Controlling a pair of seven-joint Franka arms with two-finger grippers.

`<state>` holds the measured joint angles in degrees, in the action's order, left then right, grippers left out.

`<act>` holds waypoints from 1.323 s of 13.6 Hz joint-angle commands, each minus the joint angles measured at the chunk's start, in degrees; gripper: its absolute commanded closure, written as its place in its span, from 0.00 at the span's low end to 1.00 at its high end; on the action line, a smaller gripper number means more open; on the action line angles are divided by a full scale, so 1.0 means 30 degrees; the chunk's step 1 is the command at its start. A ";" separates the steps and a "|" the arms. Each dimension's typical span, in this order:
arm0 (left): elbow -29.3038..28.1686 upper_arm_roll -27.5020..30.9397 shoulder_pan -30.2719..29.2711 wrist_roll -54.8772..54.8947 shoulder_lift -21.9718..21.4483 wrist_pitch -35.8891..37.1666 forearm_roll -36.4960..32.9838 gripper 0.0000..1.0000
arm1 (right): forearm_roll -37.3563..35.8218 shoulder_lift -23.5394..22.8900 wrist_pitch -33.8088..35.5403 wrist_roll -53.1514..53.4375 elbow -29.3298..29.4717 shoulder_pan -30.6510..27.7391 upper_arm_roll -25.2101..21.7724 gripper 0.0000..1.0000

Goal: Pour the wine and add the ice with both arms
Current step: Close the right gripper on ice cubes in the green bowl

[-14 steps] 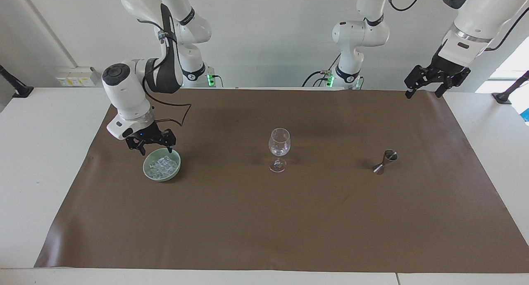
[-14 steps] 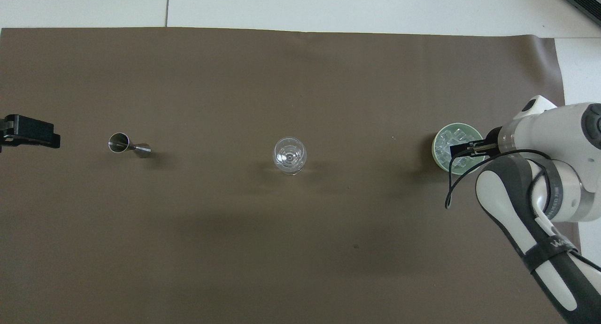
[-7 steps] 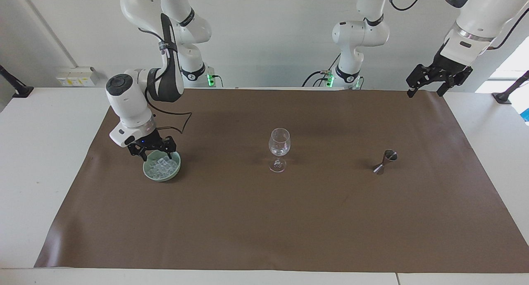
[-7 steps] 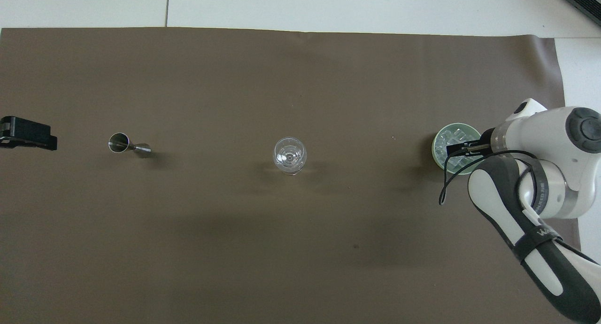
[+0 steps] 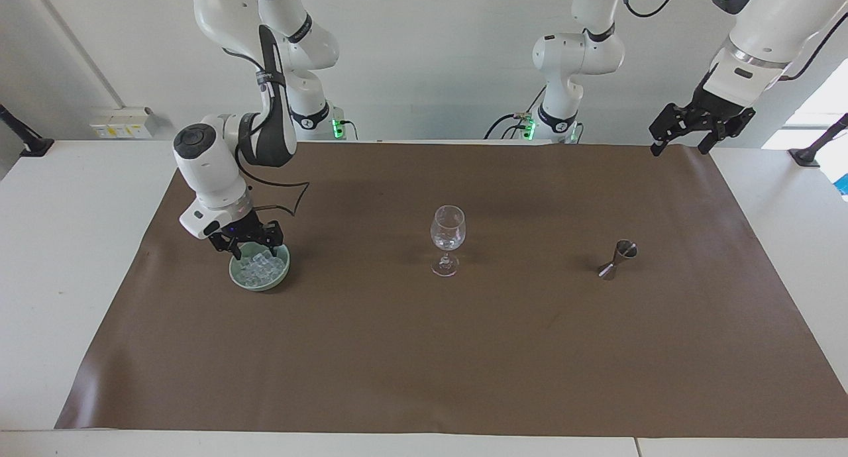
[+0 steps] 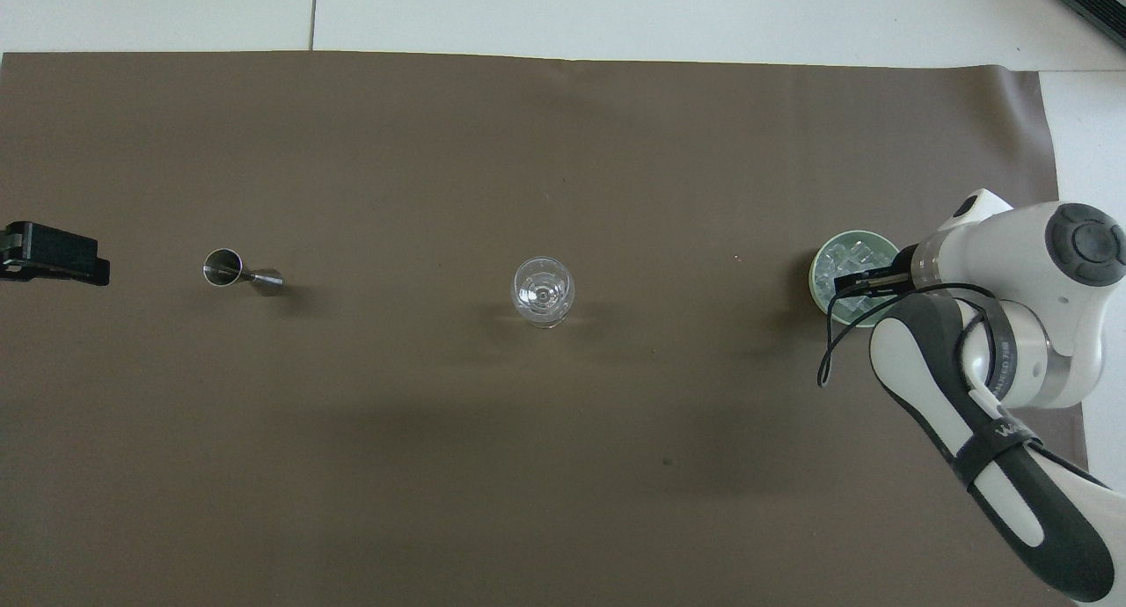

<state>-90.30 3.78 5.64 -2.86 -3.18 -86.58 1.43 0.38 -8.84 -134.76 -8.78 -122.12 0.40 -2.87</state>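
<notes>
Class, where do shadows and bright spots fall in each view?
Facing view: soft shadows lie on the brown mat beside the wine glass and green bowl; window glare at the left arm's end. Overhead view: broad dim shadow bands nearer the robots; the jigger glints.

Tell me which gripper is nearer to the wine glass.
Right. The right gripper is down at the green bowl of ice, beside the wine glass; the left gripper waits raised over the mat's corner.
</notes>
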 commanded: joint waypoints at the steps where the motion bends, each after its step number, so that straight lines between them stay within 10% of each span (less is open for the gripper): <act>1: -0.0458 -0.0060 -0.0093 0.0017 -0.0493 0.0206 -0.0301 0.00 | -0.0098 -0.0012 -0.0432 -0.0356 -0.0192 -0.0133 0.0107 0.40; 18: -0.0458 -0.0060 -0.0094 0.0017 -0.0493 0.0206 -0.0301 0.00 | -0.0098 -0.0041 -0.0930 0.0144 -0.0368 0.0160 0.0136 0.41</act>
<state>-90.30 3.81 5.64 -2.86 -3.19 -86.53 1.43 0.38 -8.96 -136.07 -8.71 -122.42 1.06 -2.76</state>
